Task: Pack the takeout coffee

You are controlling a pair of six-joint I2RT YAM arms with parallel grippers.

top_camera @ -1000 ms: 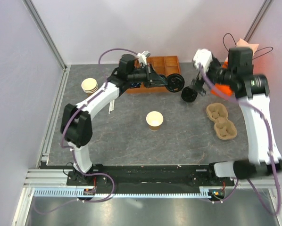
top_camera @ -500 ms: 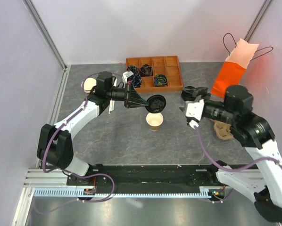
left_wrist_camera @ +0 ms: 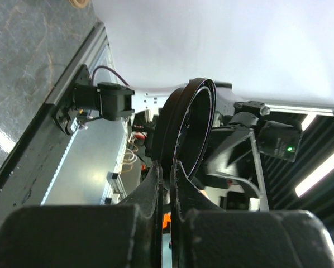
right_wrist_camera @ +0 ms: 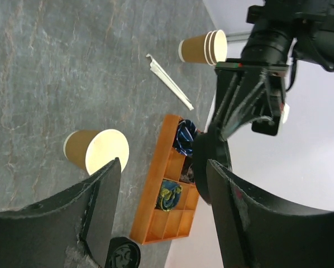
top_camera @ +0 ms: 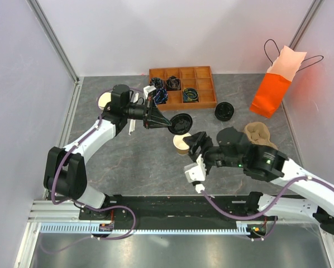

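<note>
— Grey stone-patterned table (top_camera: 139,162) between pale lilac walls, seen from above. What sits closest to the arms' bases?
— The right gripper (right_wrist_camera: 162,167), fingers spread wide with nothing between them. It is just beside a small tan paper cup (right_wrist_camera: 94,152), which stands upright and uncovered near the table's middle.
— And the cup's cover?
— A round black plastic lid (top_camera: 181,121) is tipped on edge in the air just behind the cup, apart from it. The left gripper (left_wrist_camera: 167,167) pinches its rim, fingers pressed tight on it.
— Farther back?
— To the left are a stack of lidless tan paper cups (top_camera: 105,101) and a thin white stick (right_wrist_camera: 170,82) lying flat. To the right is a brown moulded-pulp cup carrier (top_camera: 257,132), then a second loose black lid (top_camera: 224,111). Near the back wall sit an orange compartmented tray (top_camera: 204,73) holding dark bundled items, and an orange paper bag with black handles (top_camera: 270,95), standing upright.
</note>
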